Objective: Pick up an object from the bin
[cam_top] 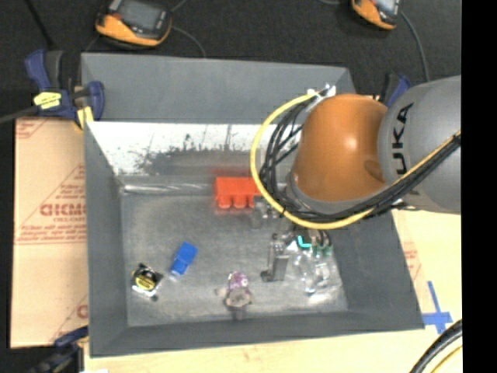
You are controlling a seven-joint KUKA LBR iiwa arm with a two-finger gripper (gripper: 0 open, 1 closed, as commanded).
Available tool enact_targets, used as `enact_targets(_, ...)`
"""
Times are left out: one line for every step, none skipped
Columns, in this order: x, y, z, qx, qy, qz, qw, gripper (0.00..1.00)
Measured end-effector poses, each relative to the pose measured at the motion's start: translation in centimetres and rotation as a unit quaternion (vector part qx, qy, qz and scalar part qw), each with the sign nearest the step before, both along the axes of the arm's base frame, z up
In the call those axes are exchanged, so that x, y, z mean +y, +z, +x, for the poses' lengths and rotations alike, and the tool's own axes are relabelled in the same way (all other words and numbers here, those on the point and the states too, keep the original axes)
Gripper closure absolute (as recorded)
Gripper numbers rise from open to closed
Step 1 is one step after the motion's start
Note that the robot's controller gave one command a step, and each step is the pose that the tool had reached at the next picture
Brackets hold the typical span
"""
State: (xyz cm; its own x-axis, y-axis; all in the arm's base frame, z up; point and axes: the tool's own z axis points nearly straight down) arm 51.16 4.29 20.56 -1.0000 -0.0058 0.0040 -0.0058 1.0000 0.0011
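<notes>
Grey metal bin (105, 231), scuffed floor, gripper (299, 266) hanging low over the right front part under the orange cover (342, 146). Can't tell if the claw is wide or narrow tbh. Closest to it, a small pinkish-purple thing (238, 288) just left by the front wall; further left a blue block (183, 259) and a black-and-yellow thing (144, 280), plus a red block (234, 193) near the back wall.
</notes>
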Motion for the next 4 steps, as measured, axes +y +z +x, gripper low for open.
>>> enact_targets(5.0,1.1,7.3,-0.006,-0.066,0.001,0.9978,0.0)
enact_targets(10.5,-9.1,2.9,0.0011,-0.033,-0.001,0.9994,0.0)
enact_targets(10.1,-13.8,2.1,-0.0001,-0.041,-0.001,0.9992,0.0)
enact_targets(10.2,-13.4,2.3,-0.0036,-0.043,0.001,0.9991,1.0)
